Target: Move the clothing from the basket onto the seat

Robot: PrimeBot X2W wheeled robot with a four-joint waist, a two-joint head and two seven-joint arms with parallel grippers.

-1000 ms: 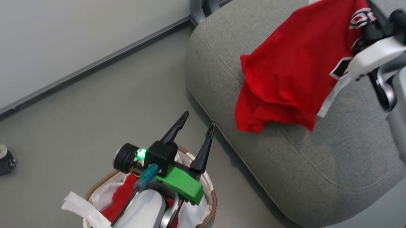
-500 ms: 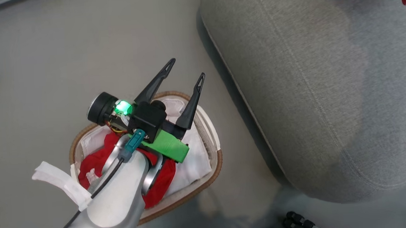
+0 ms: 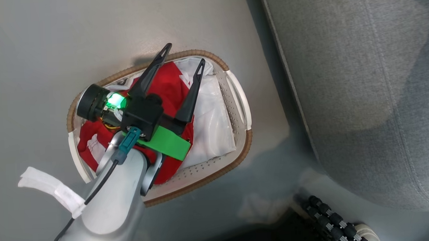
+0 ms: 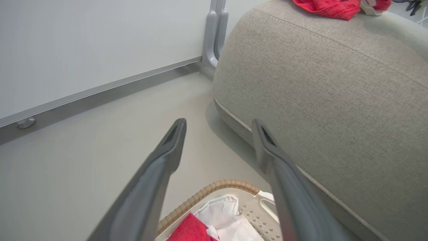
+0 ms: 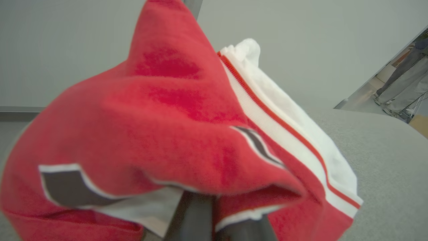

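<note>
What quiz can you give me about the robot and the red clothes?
1. True or false: the left gripper has its fingers spread apart above the small oval cream plastic basket.
2. Pick one: what lies in that basket on its white cloth liner? A) red clothing B) a blue towel C) a shoe
3. Short answer: in the left wrist view, what does the other red garment rest on?

Key: 1 true. 2 A. 3 the large light-grey fabric seat.
</note>
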